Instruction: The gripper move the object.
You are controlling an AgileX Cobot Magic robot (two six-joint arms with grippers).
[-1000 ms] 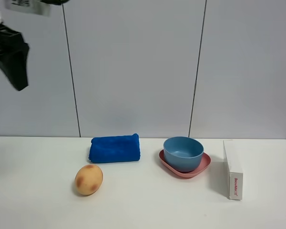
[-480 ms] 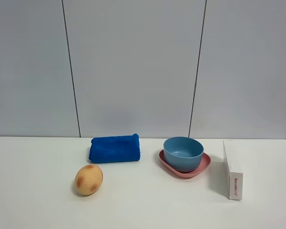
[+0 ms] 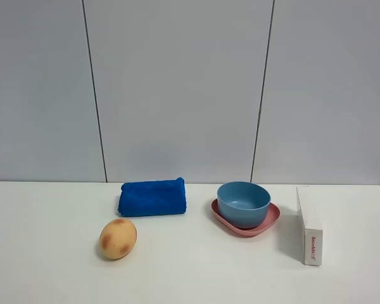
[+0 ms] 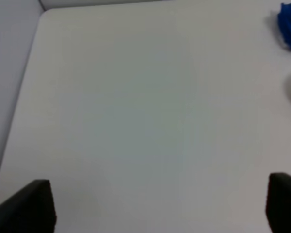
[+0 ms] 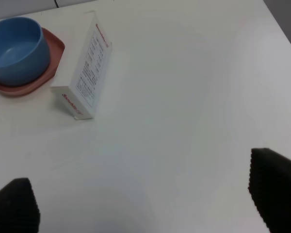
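The light-blue bowl [image 3: 243, 203] sits upright in the pink plate [image 3: 266, 225] at the table's middle right; it also shows in the right wrist view [image 5: 15, 49]. Neither arm shows in the exterior high view. My left gripper [image 4: 157, 206] is open and empty above bare table at the far left, only its two black fingertips [image 4: 31, 206] showing. My right gripper [image 5: 145, 204] is open and empty above bare table to the right of the white box, well apart from the bowl.
A dark-blue folded towel [image 3: 152, 197] lies behind a tan speckled egg-shaped object [image 3: 118, 238]. A white box [image 3: 309, 223] stands on edge right of the plate, also in the right wrist view [image 5: 84, 70]. A grey panelled wall [image 3: 177, 88] rises behind the table.
A black arm at the exterior view's upper left one second ago has left the frame. The objects on the table have not moved.
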